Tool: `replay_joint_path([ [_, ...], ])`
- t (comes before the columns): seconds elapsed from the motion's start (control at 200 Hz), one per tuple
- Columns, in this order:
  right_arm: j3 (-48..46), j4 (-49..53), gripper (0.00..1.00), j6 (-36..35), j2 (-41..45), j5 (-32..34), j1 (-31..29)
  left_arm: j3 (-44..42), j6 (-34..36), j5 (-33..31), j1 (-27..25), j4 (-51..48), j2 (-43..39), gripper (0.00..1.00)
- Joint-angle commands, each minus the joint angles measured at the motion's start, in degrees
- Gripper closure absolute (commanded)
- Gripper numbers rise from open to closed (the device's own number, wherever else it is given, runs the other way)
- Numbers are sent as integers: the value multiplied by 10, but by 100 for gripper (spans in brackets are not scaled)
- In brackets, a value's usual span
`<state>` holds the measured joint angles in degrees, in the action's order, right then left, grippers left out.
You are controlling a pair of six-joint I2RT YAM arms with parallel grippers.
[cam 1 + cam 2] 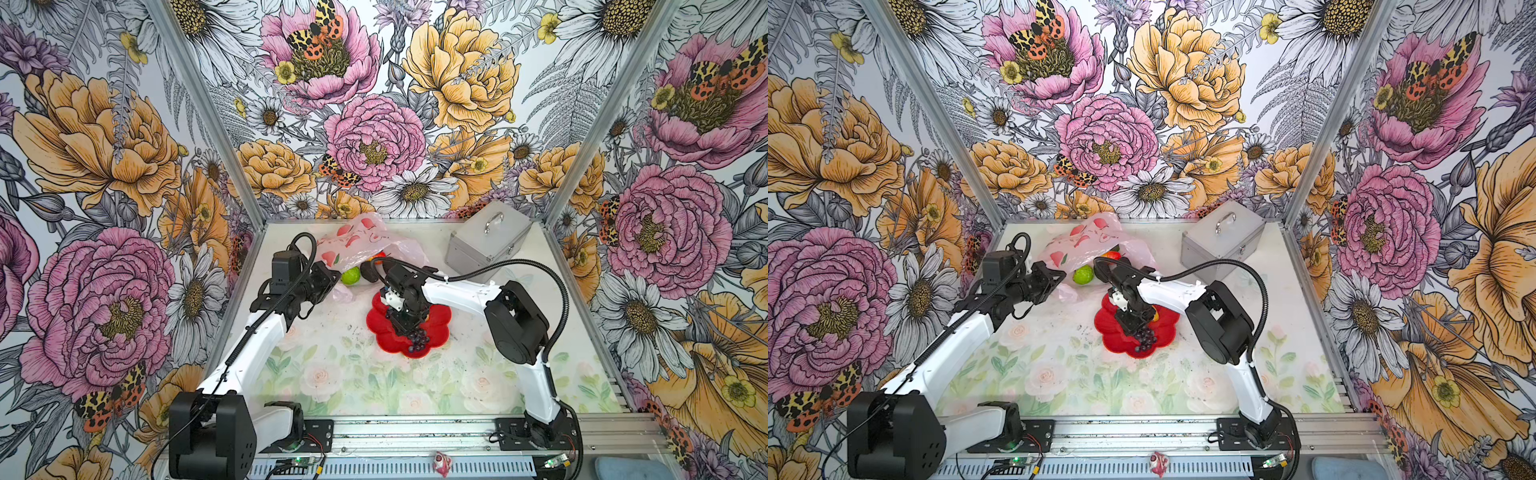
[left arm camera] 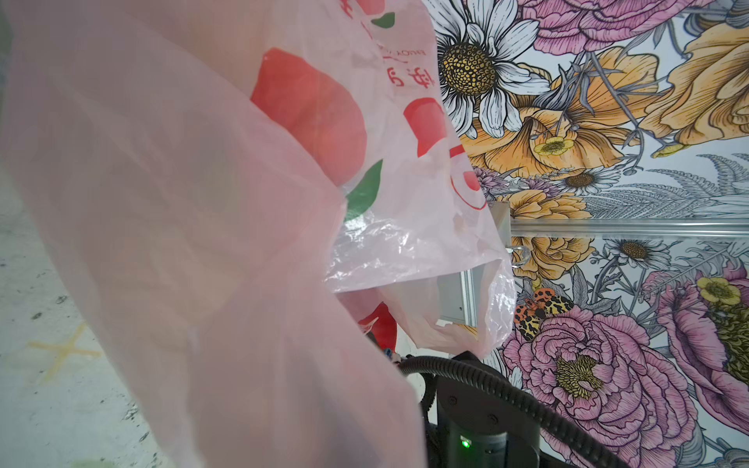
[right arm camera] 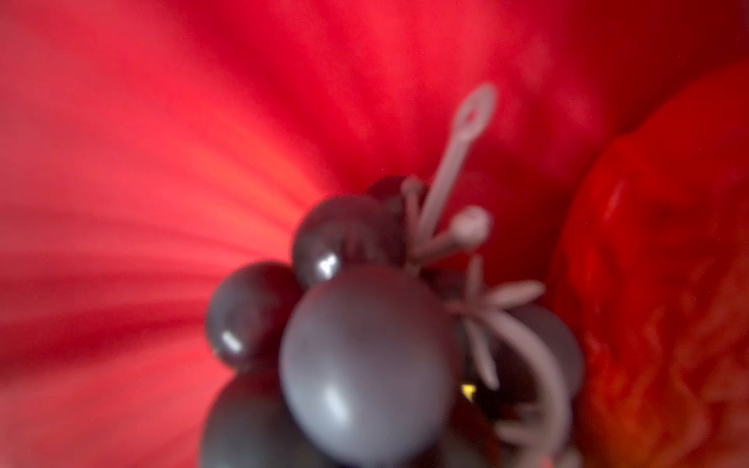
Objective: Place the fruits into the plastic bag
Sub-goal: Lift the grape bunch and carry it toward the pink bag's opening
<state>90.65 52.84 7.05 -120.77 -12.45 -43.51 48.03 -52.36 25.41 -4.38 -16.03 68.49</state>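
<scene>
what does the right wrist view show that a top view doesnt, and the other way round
Only the right wrist view: the pale stem of the bunch, with a small loop at its tip, close up and blurred.
Only a top view: the bag, a green fruit at its mouth, and the metal case behind.
Both: the grapes lying on the red plate, with a red-orange fruit beside them.
</scene>
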Motion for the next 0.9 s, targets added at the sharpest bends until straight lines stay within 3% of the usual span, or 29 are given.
replay_joint_path([
  [0.0, -14, -35, 54, 18, 41, -22, 10, 18, -6, 7, -6, 22, 6, 100],
  [0.415, -78, -120, 59, 85, 115, -104, 36, 22, -11, 2, -15, 36, 12, 100],
  [0.896, -71, -123, 59, 137, 202, -158, 43, 22, -14, -1, -17, 43, 3, 100],
])
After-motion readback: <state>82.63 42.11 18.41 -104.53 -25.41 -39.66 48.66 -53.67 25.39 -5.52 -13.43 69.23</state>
